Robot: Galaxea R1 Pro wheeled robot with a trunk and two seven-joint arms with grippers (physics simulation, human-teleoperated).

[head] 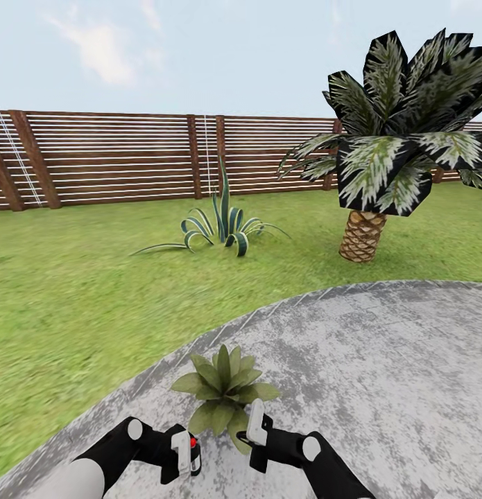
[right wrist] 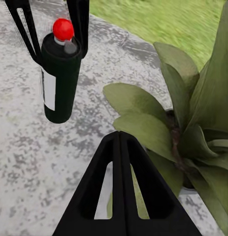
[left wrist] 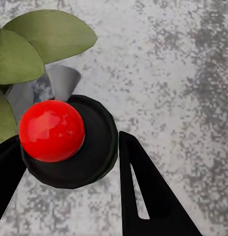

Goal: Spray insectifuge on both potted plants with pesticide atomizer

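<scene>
A: What is held by the left gripper [head: 183, 454]?
B: The dark cylindrical pesticide atomizer [right wrist: 59, 78], red-capped, is clamped between its fingers, near the broad-leaved potted plant [head: 223, 389] on mottled paving [head: 379, 374].
A: And the right gripper [head: 255, 431]?
B: Its fingers are pressed together, empty.

from our head we look forward and down past the potted plant [head: 223, 389] toward the fence [head: 130, 158]; both wrist cameras sit close beside that plant, sharing it.
</scene>
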